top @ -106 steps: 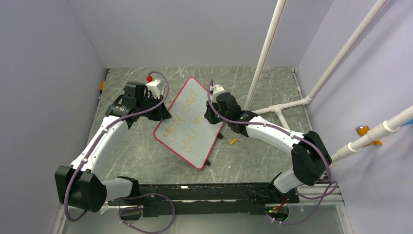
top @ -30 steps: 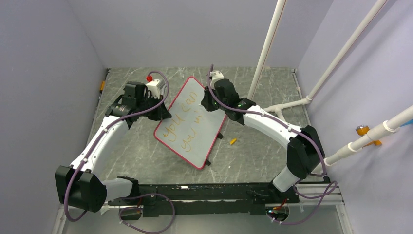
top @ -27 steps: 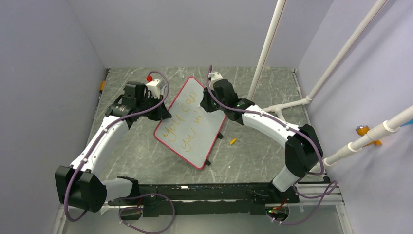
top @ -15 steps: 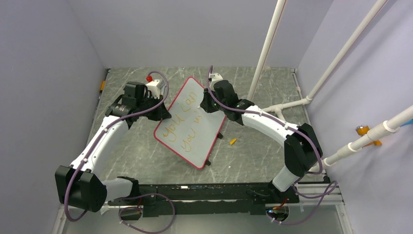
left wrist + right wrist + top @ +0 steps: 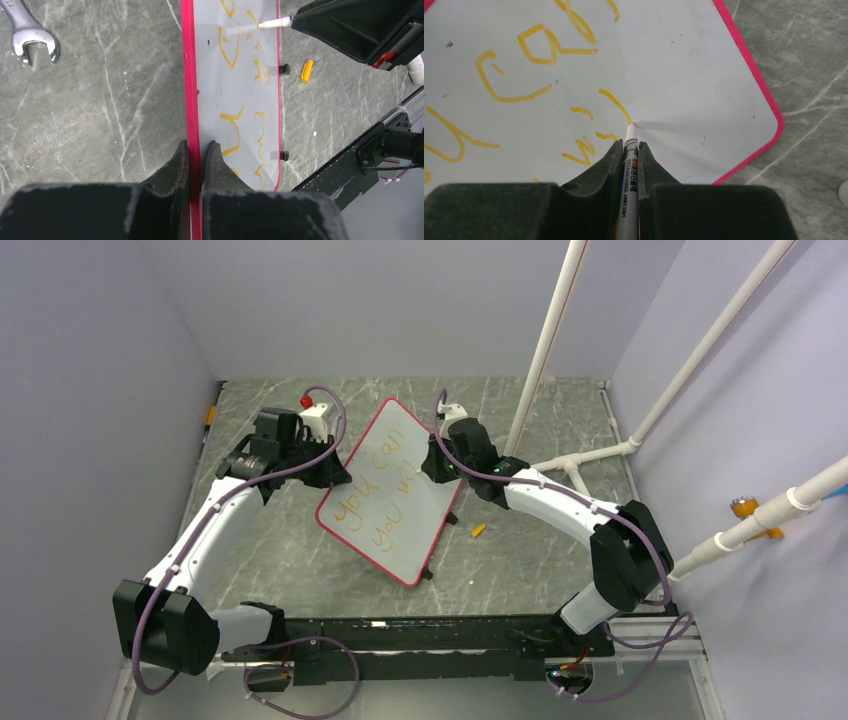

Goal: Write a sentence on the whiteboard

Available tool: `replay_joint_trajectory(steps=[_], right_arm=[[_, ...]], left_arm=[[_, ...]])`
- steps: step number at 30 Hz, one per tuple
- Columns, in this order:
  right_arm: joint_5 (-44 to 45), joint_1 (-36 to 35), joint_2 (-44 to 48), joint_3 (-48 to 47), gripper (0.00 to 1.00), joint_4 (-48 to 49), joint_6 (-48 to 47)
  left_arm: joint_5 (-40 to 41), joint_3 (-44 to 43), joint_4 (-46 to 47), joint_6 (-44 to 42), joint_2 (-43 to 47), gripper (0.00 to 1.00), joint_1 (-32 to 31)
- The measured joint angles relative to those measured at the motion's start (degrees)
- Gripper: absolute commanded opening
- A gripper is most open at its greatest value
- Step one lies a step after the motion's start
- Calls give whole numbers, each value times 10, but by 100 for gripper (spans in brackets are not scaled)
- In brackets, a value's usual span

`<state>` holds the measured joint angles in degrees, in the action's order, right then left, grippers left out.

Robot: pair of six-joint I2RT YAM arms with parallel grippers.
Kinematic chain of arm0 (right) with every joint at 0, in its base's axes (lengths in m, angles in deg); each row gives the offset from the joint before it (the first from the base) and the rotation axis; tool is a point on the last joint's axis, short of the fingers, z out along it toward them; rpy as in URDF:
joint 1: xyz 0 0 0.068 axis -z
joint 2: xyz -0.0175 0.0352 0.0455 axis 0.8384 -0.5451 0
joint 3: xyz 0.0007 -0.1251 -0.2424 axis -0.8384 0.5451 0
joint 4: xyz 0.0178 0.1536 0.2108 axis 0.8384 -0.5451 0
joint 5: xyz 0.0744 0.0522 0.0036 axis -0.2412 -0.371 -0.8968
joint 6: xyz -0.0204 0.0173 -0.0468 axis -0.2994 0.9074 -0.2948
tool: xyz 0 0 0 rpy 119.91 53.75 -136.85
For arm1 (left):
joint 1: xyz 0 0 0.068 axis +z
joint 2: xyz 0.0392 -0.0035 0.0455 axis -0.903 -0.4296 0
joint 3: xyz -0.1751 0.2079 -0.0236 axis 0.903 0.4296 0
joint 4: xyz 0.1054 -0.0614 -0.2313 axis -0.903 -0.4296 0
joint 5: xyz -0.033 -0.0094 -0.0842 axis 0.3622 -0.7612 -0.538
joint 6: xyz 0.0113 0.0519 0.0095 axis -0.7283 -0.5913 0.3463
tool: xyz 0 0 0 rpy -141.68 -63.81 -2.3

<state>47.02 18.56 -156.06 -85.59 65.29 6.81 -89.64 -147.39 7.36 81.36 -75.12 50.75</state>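
Whiteboard (image 5: 395, 495) tilted over grey marbled table (image 5: 290, 550), set diag., one corner toward arm bases, red-pink frame all round. Small black clips (image 5: 284, 69) on the board's right edge, seen from L wrist cam. L gripper (image 5: 196, 147) at board's left edge: fingers pinched tight on the frame, one each side of the rim, no gap. That edge is lifted off the table. Sentence (image 5: 378, 490) is on board's face in thin orange marker, 2 lines running along the board's long axis. Upper line reads approx. "you can"; lower reads "you", then a "w" and a few short strokes, rest not legible. R gripper (image 5: 630, 145) over board's far-right part, near the rounded corner, clamped on white marker (image 5: 628, 170). Barrel sits between the two fingers, printed label facing cam, nib poking out ahead. Nib touches board surface at the lower end of a slanted orange stroke, just beside the short strokes after the "w". Faint shadow off the nib toward the right edge. Orange cap (image 5: 479, 530) on table just off board's right edge, not touching it. Wrench (image 5: 27, 37) on table off board's left edge, well apart. White pipes (image 5: 545, 350) stand beyond board's right side.
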Motion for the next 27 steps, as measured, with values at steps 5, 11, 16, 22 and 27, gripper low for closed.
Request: replay_joint_trajectory(steps=[5, 11, 16, 22, 27], right_arm=[[4, 0, 3, 6, 0, 2, 0], [9, 2, 4, 11, 0, 2, 0], [9, 7, 4, 12, 0, 0, -1], [9, 10, -1, 3, 0, -9, -8], [12, 12, -13, -24, 0, -27, -17]], left_arm=[[0, 0, 0, 0, 0, 0, 0], [0, 0, 0, 0, 0, 0, 0], [0, 0, 2, 0, 0, 0, 0], [0, 0, 2, 0, 0, 0, -1], [0, 0, 4, 0, 0, 0, -1]])
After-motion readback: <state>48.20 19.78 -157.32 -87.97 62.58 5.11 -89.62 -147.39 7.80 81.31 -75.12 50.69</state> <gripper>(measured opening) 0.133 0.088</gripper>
